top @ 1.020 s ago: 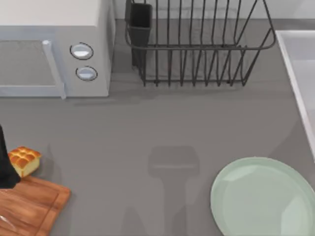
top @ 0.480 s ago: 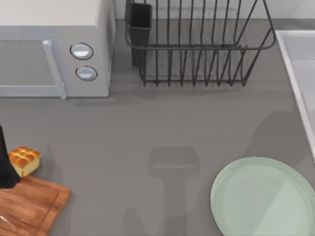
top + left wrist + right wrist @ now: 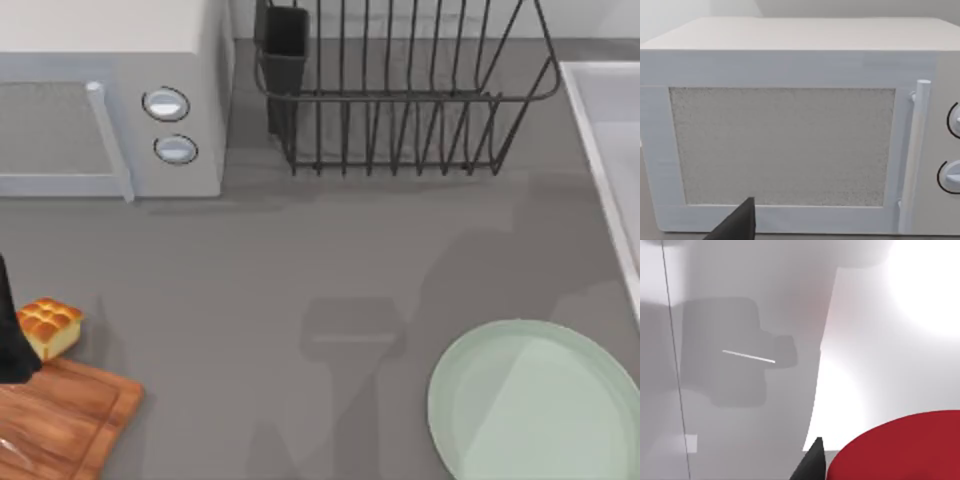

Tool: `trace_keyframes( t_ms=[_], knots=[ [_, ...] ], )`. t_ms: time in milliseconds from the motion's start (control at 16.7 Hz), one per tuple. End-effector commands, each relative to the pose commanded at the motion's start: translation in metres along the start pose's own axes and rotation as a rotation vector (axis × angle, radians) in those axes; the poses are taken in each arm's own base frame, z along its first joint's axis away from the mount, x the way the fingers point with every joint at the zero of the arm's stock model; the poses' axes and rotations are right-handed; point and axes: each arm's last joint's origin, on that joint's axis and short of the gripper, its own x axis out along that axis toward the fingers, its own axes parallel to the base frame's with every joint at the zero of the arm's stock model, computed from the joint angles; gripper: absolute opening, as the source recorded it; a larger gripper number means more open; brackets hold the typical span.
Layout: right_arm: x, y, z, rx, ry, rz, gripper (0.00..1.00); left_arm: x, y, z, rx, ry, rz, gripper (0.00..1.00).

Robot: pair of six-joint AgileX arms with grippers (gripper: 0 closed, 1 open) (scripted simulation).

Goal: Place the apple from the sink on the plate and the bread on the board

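Note:
The red apple (image 3: 900,450) looms close in the right wrist view, above the white floor of the sink (image 3: 740,390). My right gripper (image 3: 875,472) is shut on it, one dark fingertip (image 3: 811,462) against its side. The sink's rim (image 3: 600,150) runs down the table's right edge. The mint-green plate (image 3: 535,405) lies at the front right. At the far left the golden bread (image 3: 48,327) stands by the back corner of the wooden board (image 3: 60,415). My left gripper (image 3: 8,335) is a dark shape just left of the bread; its fingertip (image 3: 737,227) faces the microwave.
A white microwave (image 3: 110,100) fills the back left and a black wire dish rack (image 3: 400,90) stands at the back centre. Grey tabletop (image 3: 300,260) stretches between them and the plate.
A large arm shadow has spread leftward from the sink side across the table above the plate. The bread, board and left arm have not moved.

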Motion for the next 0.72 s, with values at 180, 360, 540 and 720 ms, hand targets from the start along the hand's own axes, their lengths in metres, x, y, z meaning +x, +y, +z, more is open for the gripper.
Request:
trace_keyframes(
  t_ms=[180, 360, 540, 720],
  knots=[
    [-0.022, 0.049, -0.008, -0.001, -0.011, 0.008, 0.0, 0.0, 0.0, 0.0, 0.0, 0.0, 0.0, 1.0],
    [-0.042, 0.106, -0.028, -0.001, -0.002, 0.022, 0.0, 0.0, 0.0, 0.0, 0.0, 0.0, 0.0, 1.0],
    [-0.059, 0.158, -0.06, -0.002, 0.021, 0.032, 0.0, 0.0, 0.0, 0.0, 0.0, 0.0, 0.0, 1.0],
    [-0.071, 0.199, -0.1, -0.003, 0.05, 0.035, 0.0, 0.0, 0.0, 0.0, 0.0, 0.0, 0.0, 1.0]
  ],
)
